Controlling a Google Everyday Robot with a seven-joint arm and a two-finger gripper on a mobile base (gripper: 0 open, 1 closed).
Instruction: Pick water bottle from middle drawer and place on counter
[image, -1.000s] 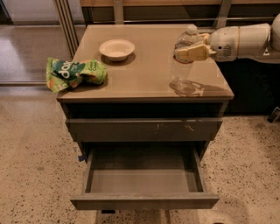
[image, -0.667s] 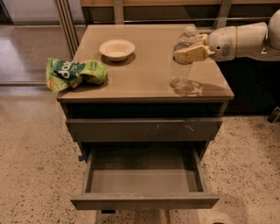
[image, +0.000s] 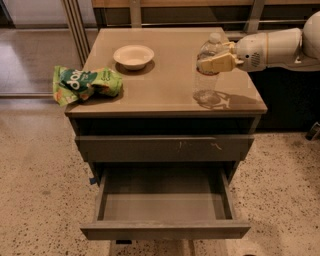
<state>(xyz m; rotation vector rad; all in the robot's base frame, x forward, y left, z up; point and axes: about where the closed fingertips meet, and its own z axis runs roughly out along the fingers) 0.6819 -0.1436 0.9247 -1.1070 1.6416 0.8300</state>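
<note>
Green snack bag (image: 86, 84) shows white letters like "doo" (tool (image: 216, 62) clasps water bottle (image: 206, 86) on counter (image: 165, 87)).

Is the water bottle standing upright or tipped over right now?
Upright: the water bottle stands on the counter, cap up, with the end effector gripping its middle at the counter's right side.

Water bottle (image: 206, 88) upright on counter (image: 165, 86) (right side), claw (image: 206, 64) gripping; middle drawer (image: 165, 231) pulled open.
</note>
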